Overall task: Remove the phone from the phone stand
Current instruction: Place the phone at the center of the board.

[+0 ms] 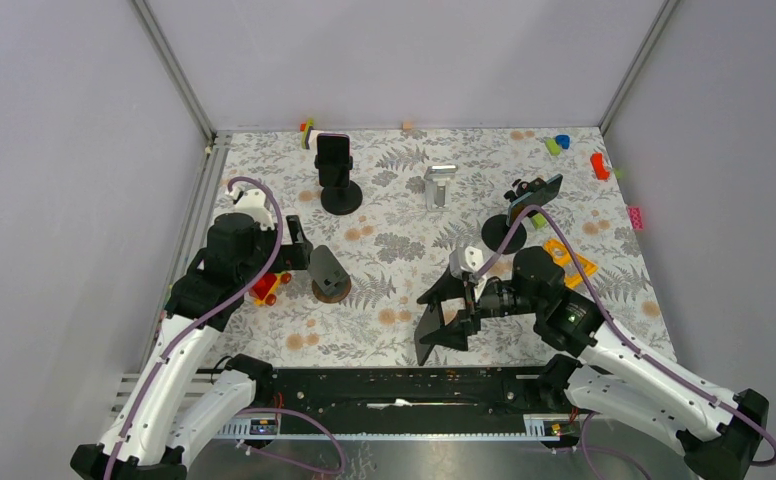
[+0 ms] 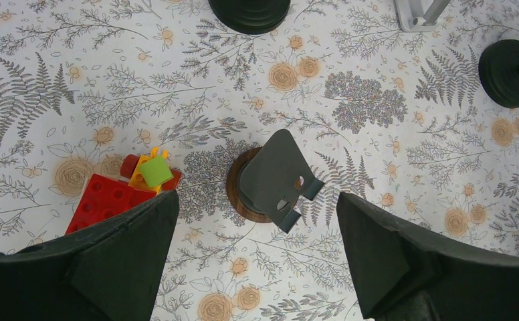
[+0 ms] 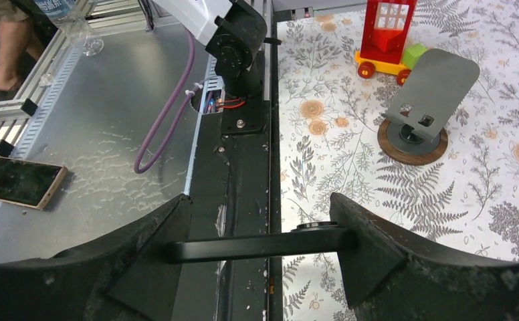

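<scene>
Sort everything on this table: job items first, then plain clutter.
Job: right gripper, shut on thin dark phone; empty grey phone stand.
Lying about: red brick toy, silver stand, upright phone on black stand, tilted phone on another stand, red block.

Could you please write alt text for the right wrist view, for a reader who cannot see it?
The right gripper clamps a thin black phone, seen edge-on, over the near edge of the floral table. Farther along stands an empty grey phone stand, with a red toy behind it.
</scene>
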You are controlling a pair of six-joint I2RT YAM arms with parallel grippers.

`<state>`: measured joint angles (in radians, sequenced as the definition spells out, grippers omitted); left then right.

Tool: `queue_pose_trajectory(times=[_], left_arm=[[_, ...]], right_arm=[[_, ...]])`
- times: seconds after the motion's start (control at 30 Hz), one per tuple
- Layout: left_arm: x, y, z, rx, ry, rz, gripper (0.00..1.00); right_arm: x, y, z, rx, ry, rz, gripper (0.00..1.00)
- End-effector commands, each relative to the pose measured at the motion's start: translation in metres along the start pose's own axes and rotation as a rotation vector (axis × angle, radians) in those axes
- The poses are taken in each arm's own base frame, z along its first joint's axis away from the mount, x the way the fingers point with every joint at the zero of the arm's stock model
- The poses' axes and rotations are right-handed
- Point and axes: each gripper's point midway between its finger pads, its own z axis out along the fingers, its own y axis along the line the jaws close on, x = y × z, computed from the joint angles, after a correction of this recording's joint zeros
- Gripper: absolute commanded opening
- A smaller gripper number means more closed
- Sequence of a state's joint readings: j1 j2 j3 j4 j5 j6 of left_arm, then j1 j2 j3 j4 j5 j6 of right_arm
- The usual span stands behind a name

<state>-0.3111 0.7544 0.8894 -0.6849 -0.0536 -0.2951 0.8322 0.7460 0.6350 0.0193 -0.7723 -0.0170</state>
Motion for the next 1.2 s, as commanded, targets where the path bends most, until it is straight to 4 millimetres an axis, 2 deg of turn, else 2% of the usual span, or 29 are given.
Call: queue_pose_trajectory(times=[0.0,0.27,0.37,0.43,0.5,0.57,0.63,0.73,0.83,1.0,1.17], left_arm=[[-0.011,-0.002,0.000,0.011,-0.056,0.008,0.98],[-0.010,-0.002,0.000,0.010,-0.052,0.011,0.98],[-0.010,-0.002,0.000,0.011,-0.054,0.011,0.98],[-0.011,-0.002,-0.001,0.009,-0.054,0.014,0.98],[-0.011,-0.001,-0.001,0.006,-0.055,0.018,0.98],[-0.012,-0.001,0.000,0.003,-0.053,0.022,0.98],[-0.012,0.000,0.001,0.000,-0.050,0.024,0.98],[-0.012,-0.001,0.001,0.001,-0.045,0.025,0.98],[-0.012,-0.001,0.002,-0.001,-0.041,0.029,0.98],[-0.012,0.001,0.002,-0.009,-0.039,0.031,0.98],[-0.011,0.002,0.003,-0.017,-0.030,0.030,0.98]], right_arm=[[-0.028,0.007,-0.001,-0.044,-0.079,-0.123,0.00],[-0.026,0.008,-0.001,-0.047,-0.080,-0.113,0.00],[-0.024,0.002,0.000,-0.019,-0.058,-0.107,0.00],[-0.020,-0.017,0.000,0.087,-0.033,-0.061,0.00],[-0.020,-0.054,-0.005,0.301,-0.026,-0.001,0.00],[-0.012,-0.086,-0.018,0.512,0.012,0.079,0.00],[-0.007,-0.100,-0.029,0.617,0.063,0.107,0.00],[-0.002,-0.103,-0.036,0.663,0.142,0.150,0.00],[0.014,-0.112,-0.050,0.787,0.253,0.272,0.00],[0.055,-0.123,-0.073,0.990,0.560,0.463,0.00],[0.092,-0.129,-0.071,1.099,0.724,0.627,0.00]])
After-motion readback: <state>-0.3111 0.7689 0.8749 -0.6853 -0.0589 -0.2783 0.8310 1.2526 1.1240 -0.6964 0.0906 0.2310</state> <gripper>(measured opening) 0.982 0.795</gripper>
